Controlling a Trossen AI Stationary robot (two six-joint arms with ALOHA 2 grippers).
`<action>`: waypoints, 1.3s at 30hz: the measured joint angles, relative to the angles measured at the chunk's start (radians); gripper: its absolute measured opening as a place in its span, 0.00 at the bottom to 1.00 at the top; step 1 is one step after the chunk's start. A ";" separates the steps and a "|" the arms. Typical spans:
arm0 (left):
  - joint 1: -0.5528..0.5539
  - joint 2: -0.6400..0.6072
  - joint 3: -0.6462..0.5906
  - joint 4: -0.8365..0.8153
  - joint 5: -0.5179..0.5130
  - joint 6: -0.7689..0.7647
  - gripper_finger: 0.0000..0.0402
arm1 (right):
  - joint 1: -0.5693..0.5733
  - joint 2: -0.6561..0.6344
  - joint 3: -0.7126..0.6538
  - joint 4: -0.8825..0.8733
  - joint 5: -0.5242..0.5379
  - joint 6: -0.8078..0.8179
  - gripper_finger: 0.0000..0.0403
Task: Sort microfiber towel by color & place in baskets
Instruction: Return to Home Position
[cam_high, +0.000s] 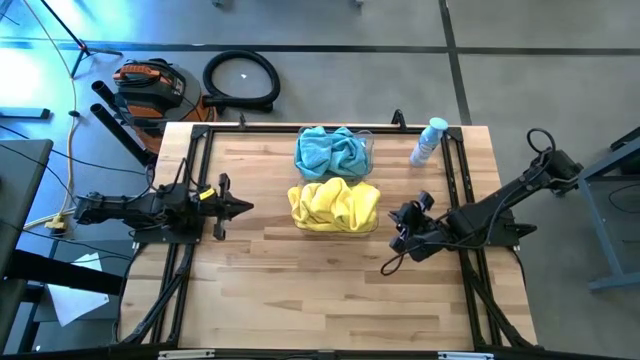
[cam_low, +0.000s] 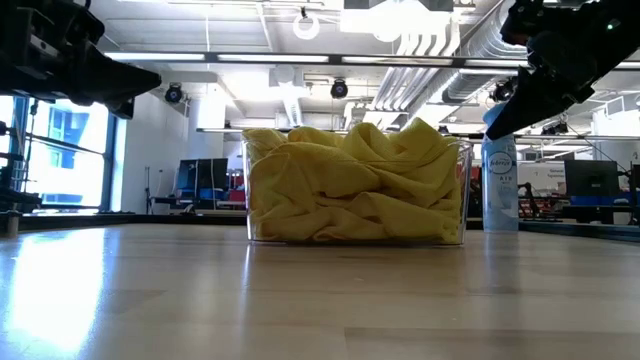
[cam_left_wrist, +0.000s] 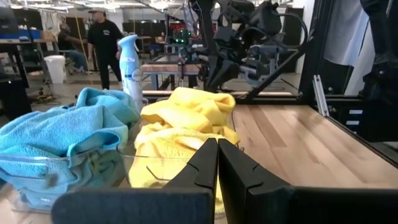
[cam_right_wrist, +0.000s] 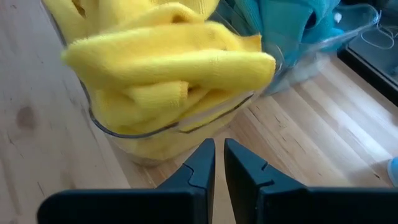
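yellow towels: the yellow towels (cam_high: 334, 205) are heaped in the near basket (cam_low: 462, 180), which sits mid-table. They're piled higher than its clear walls and slop over the rim.
blue towels: the blue towels (cam_high: 333, 152) fill the far basket (cam_right_wrist: 348, 34), at the middle of the table's (cam_high: 300, 300) far edge, right up against the yellow one.
left gripper: the left gripper (cam_high: 246, 208) hangs above the wood by the left edge, aimed at the baskets. Its own wrist view has the two fingers (cam_left_wrist: 200, 167) pressed flat together, gripping nothing.
right gripper: the right gripper (cam_high: 400, 222) is in from the right edge, just beside the near basket. Its wrist view shows the fingers (cam_right_wrist: 200, 162) pulled in with only a thin slit of wood between them, and nothing in them.
spray bottle: a spray bottle (cam_high: 428, 141) stands upright near the far right corner, apart from the far basket.
low view: only the near basket shows, its front wall stuffed with yellow. The far basket is hidden behind it, and both arms hang clear of the tabletop.
left wrist view: both baskets show side by side, plus a person (cam_left_wrist: 106, 43) in a dark top standing out in the room beyond. No other view catches that.
high view: the only one showing the floor past the far edge, with an orange-and-black vacuum (cam_high: 150, 85) and a coiled hose (cam_high: 241, 80).
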 joint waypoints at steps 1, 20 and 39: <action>0.000 0.002 0.000 -0.001 0.000 0.000 0.00 | -0.009 0.000 0.000 -0.003 -0.009 -0.005 0.07; 0.000 0.001 0.000 0.000 -0.001 -0.012 0.00 | -0.170 -0.031 -0.117 0.166 -0.222 -0.240 0.00; -0.001 0.001 0.000 0.000 -0.001 -0.013 0.00 | -0.393 -0.513 -0.514 0.766 -0.694 -0.543 0.00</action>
